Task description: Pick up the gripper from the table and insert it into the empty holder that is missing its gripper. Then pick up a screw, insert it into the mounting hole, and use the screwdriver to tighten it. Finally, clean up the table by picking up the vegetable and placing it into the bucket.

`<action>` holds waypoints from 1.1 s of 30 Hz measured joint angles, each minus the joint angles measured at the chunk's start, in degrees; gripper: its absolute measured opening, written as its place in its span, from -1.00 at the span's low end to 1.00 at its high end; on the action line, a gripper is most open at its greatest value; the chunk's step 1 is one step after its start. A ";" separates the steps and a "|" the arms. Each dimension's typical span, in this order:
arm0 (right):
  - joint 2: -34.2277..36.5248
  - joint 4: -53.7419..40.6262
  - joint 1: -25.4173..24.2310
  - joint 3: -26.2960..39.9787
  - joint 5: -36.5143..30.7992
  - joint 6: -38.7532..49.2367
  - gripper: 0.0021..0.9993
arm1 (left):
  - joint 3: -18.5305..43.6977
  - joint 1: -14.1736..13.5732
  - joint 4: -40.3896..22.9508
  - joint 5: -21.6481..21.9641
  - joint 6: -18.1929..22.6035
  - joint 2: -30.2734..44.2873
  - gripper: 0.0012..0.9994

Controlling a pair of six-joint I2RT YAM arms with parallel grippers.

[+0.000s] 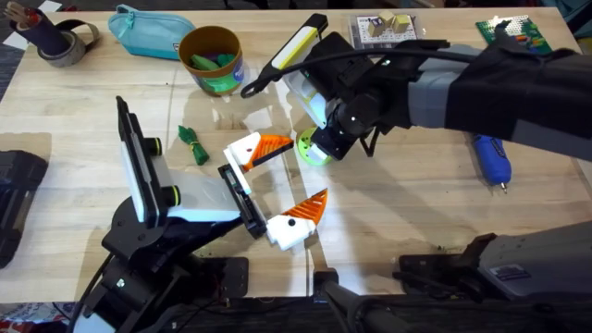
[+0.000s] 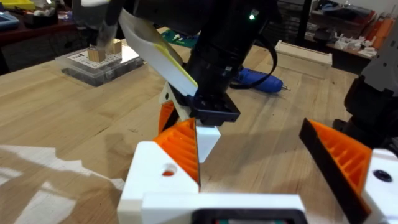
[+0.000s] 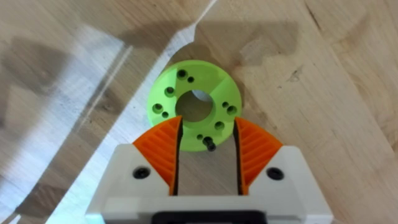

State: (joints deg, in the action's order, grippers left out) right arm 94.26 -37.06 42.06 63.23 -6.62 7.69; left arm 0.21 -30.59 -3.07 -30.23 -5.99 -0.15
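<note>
Hovering low over the lime-green dish (image 3: 194, 106), my right gripper (image 3: 208, 124) has its two orange-padded fingers spread apart, one on each side of the dish's near rim, and it grips nothing. A small black screw (image 3: 210, 145) stands on the dish between them, so I judge the step in hand to be picking up a screw.

The first step looks done. The gripper (image 1: 259, 148), a white wedge with an orange ribbed tip, sits in the holder on my left arm, opposite its twin piece (image 1: 298, 219), which has a dark dot on its base. My left gripper (image 1: 303, 168) is wide open and empty. In the left wrist view, the mounting hole (image 2: 168, 169) in the newly seated piece appears empty.

Left to do: fitting the screw, tightening it and clearing up. The screwdriver (image 1: 490, 159) lies on the table, well apart, on my right side. The vegetable (image 1: 192, 145) lies on the table just beside my left arm, not in the bucket (image 1: 211, 60).

The bucket stands at the far side and already holds some green pieces. The dish has several small holes, with one screw visible.
</note>
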 joint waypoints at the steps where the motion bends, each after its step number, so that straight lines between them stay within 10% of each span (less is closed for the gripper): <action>1: 0.00 -0.13 0.07 -0.01 0.06 0.04 -0.07 | 0.09 -0.01 0.07 0.00 -0.03 0.13 0.98; 19: -12.76 -15.63 0.10 7.27 0.00 -8.37 -0.07 | 0.10 -0.02 0.08 0.01 -0.05 0.14 0.98; 33: -7.30 -3.27 -0.26 -2.30 0.01 -12.44 -0.07 | 0.10 -0.02 0.08 0.01 -0.05 0.14 0.98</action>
State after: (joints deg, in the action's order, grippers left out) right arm 86.96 -40.34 41.79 60.93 -6.61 -4.75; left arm 0.32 -30.61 -2.98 -30.22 -6.04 -0.01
